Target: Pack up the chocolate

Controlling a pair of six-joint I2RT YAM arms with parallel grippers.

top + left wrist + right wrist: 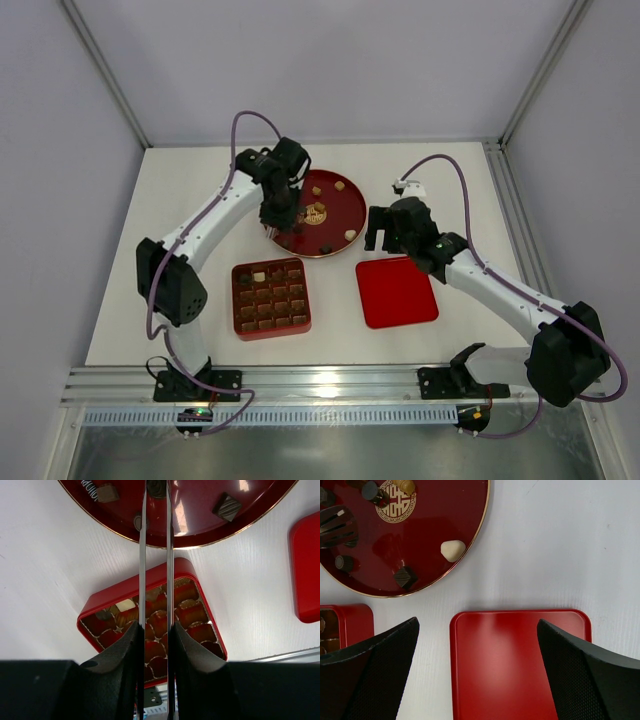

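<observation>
sitting perhaps between left gripper point(284, 228) jaws: chocolate point(156, 485)

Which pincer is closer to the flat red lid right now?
Right. The right pincer hangs open just above the far edge of the flat red lid. The left pincer is farther off, over the near rim of the round red plate.

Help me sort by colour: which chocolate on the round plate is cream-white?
The rounded chocolate lying by itself just inside the rim of the round plate. It is the only pale, smooth lump there; the rest are dark brown or tan.
</observation>
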